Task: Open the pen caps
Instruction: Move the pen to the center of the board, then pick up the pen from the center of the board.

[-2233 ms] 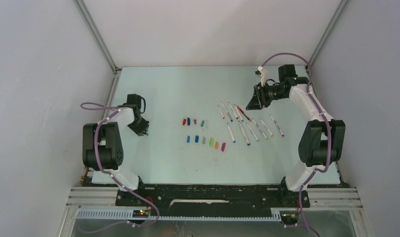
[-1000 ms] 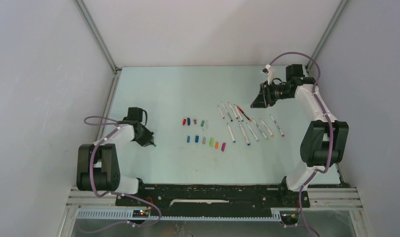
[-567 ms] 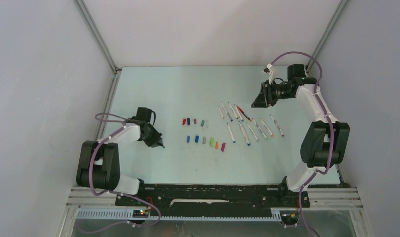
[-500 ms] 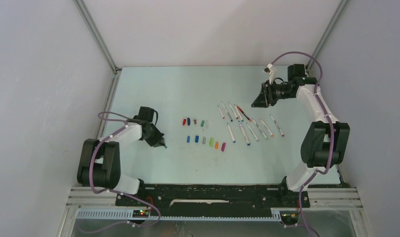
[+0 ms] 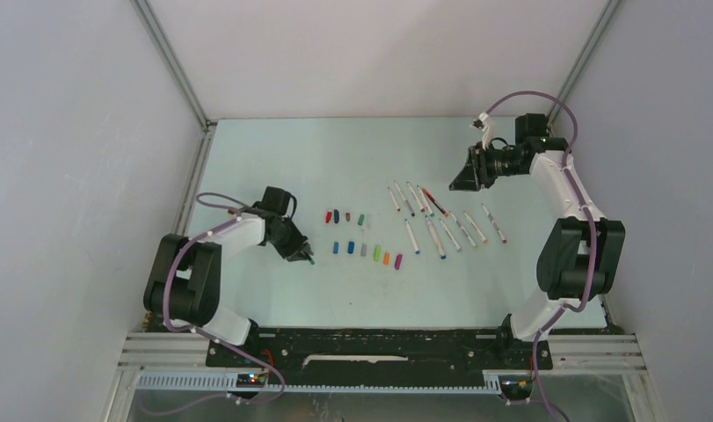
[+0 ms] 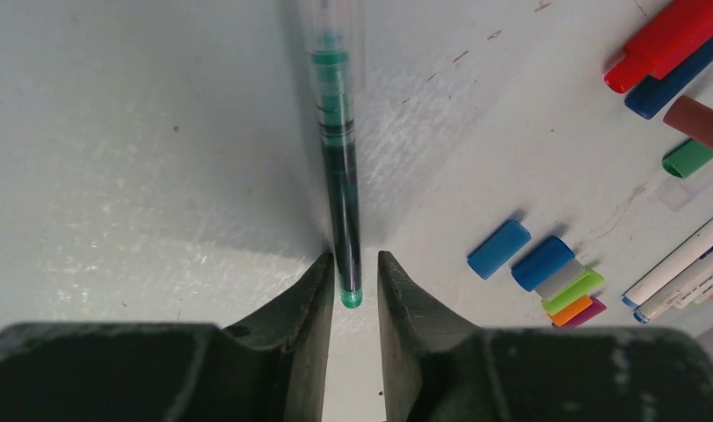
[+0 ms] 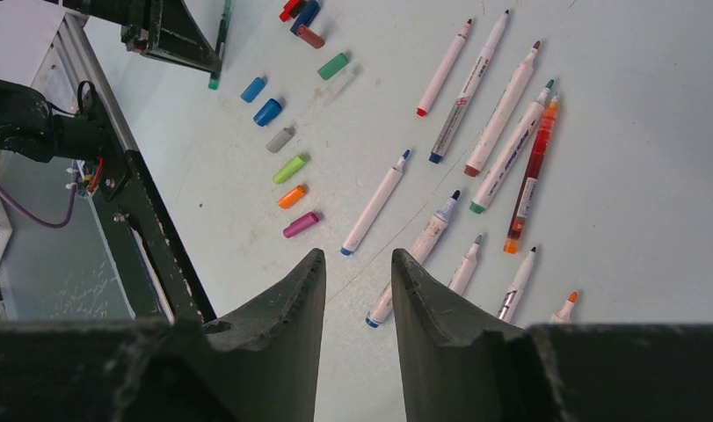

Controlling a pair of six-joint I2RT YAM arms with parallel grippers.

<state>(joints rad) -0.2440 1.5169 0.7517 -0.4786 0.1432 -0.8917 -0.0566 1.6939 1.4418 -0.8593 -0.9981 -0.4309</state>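
Note:
My left gripper (image 5: 300,253) is low over the table, left of the caps, and shut on a thin green see-through pen (image 6: 339,185) near its green end; the pen points away from the wrist. The pen caps lie in two rows: red (image 5: 328,215), blue, brown and green behind, and blue (image 5: 336,249), blue, grey, green, orange and magenta (image 5: 398,260) in front. The white pens (image 5: 440,227) and one red see-through pen (image 7: 530,176) lie right of the caps. My right gripper (image 5: 462,183) hangs open and empty above the pens' far side.
Metal frame rails run along the table's left and right edges and the near edge (image 5: 379,338). Walls close in the back and both sides. The caps also show at the right of the left wrist view (image 6: 546,262).
My left arm has swung right and forward toward the caps, with the green pen in its jaws. My right gripper has drawn back slightly to the right.

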